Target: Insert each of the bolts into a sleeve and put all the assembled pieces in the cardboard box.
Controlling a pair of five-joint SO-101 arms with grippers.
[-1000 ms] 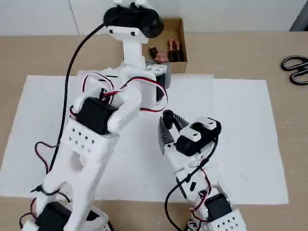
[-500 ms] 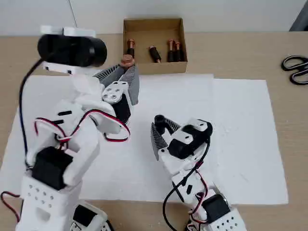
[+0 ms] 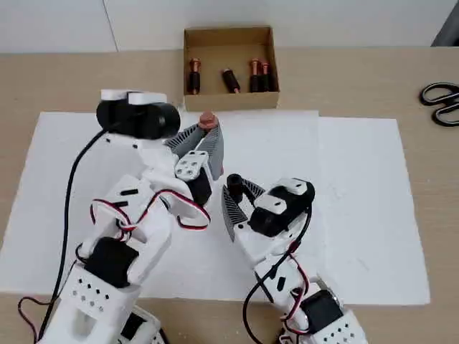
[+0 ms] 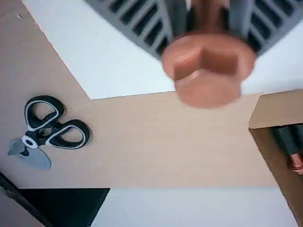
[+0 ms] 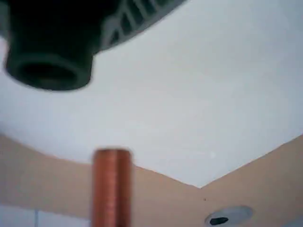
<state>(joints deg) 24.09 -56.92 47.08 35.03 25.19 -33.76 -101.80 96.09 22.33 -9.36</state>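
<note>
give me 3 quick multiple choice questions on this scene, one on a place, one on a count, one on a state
1. Where do the scissors lie?
A on the bare table beside the white sheet
B on the white sheet
C under an arm

2. How many assembled pieces lie in the cardboard box?
A two
B four
C six

3. What does the left gripper hold?
A nothing
B the scissors
C a copper bolt

Key: 1 A, they rest on wood past the sheet's edge. 2 B, four copper-and-black pieces show inside. 3 C, its jaws are shut on the bolt, with the head poking out.
</note>
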